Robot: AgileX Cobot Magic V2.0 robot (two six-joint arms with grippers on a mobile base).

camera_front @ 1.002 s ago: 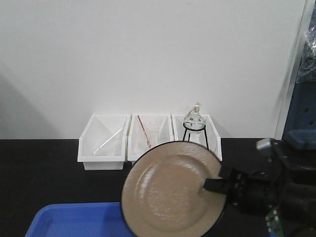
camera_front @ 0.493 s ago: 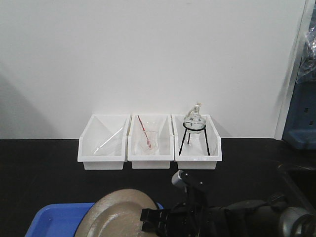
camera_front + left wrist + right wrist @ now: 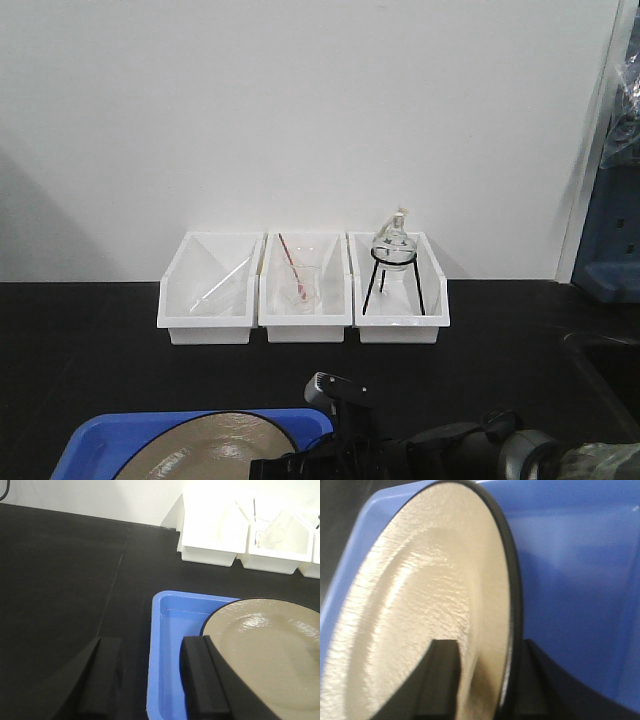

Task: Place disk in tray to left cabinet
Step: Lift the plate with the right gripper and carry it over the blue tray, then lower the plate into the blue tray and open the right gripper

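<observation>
- With the right gripper (image 3: 487,690) pinching the plate (image 3: 420,605) by its rim, loosen only once flat.
- Lower the plate, tilted low over the tray (image 3: 165,630), inside the lip.
- Hold the left gripper (image 3: 150,650), spread and empty, aside.

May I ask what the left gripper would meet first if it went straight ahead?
Likely the tray's left rim, which lies between the open jaws of the left gripper, though depth is unclear.

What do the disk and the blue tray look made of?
The disk: probably glazed ceramic, tan and glossy, with streaked highlights and a thin black rim. The tray: likely moulded plastic, uniform bright blue, smooth with a soft sheen and rounded corners.
</observation>
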